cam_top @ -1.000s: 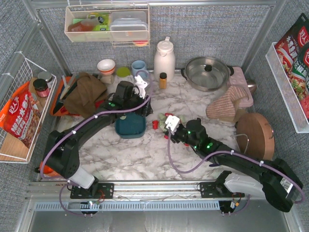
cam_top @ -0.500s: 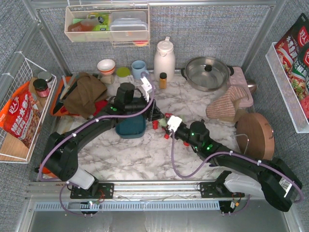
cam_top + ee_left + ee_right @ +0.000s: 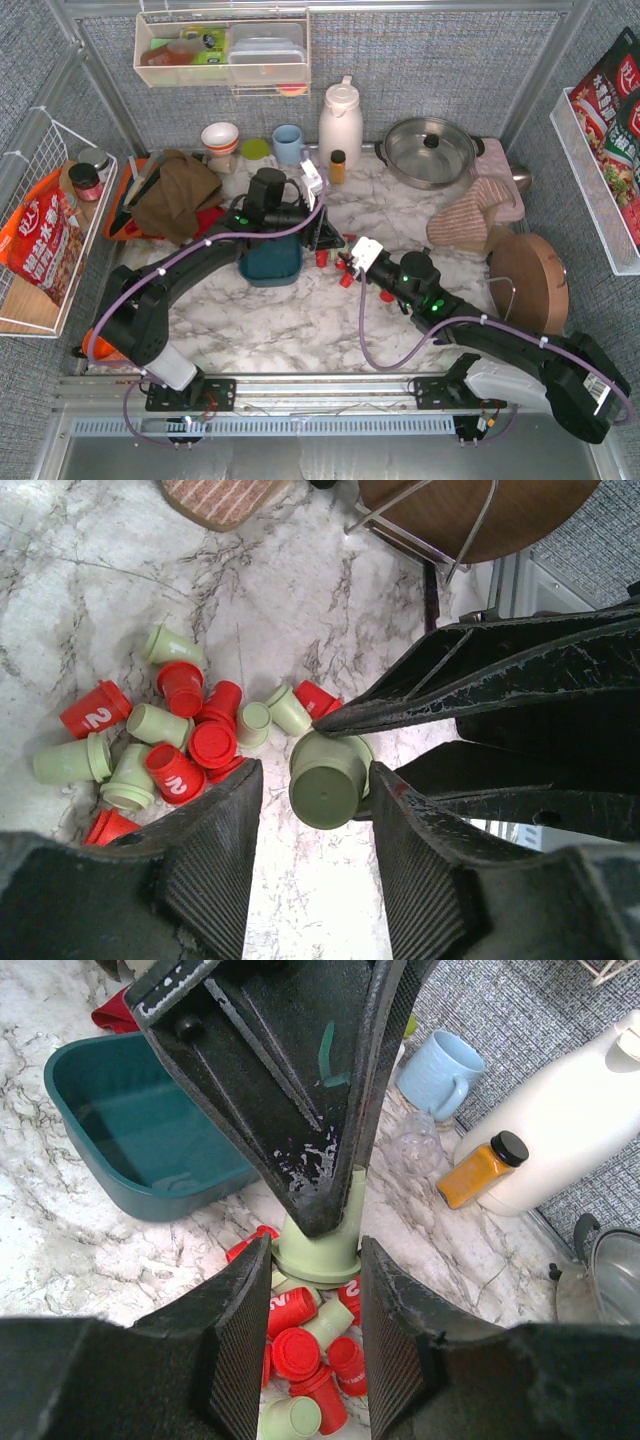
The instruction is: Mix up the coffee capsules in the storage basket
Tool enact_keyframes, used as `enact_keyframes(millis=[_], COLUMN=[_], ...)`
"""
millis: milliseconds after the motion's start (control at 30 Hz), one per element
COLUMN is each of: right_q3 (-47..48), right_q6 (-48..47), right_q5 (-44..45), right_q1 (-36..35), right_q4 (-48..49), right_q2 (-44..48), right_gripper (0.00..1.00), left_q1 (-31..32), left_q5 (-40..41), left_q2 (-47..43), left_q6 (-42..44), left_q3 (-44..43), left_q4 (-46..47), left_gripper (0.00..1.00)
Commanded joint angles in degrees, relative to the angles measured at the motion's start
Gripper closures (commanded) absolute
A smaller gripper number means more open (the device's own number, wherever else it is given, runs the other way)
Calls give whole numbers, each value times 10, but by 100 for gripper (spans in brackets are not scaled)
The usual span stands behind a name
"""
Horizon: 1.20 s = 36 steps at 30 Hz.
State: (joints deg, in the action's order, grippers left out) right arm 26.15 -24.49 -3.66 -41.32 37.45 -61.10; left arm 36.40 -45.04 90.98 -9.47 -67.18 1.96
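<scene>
Red and mint-green coffee capsules lie heaped on the marble, right of the dark teal storage basket, whose inside holds nothing that shows. My right gripper is shut on one green capsule by its flange, above the heap. My left gripper faces it nose to nose. Its jaws are open around that capsule's narrow end, with a gap on the left side. In the top view the two grippers meet just right of the basket.
A white carafe, a black-capped bottle and a blue mug stand behind the heap. A steel pot, striped mitts and a round wooden board lie to the right, a brown cloth to the left.
My left gripper swung right, from over the basket to the capsule heap, and its jaws narrowed a little. My right gripper shifted slightly back, still shut on the capsule.
</scene>
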Motion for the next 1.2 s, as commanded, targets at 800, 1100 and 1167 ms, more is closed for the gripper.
enact_keyframes(millis=[800, 1100, 1167], right_q3=[-1, 14, 14], right_q6=[40, 50, 53], right_q5=[135, 158, 153], right_q1=[12, 26, 26], right_q4=[-14, -56, -51], right_q2=[19, 19, 13], right_gripper=[16, 16, 16], left_q1=[-17, -38, -38], left_q5=[183, 469, 509], left_q2=[7, -32, -32], left_q6=[51, -43, -55], left_q3=[-63, 17, 32], left_q4=[-141, -206, -221], left_gripper=[90, 87, 87])
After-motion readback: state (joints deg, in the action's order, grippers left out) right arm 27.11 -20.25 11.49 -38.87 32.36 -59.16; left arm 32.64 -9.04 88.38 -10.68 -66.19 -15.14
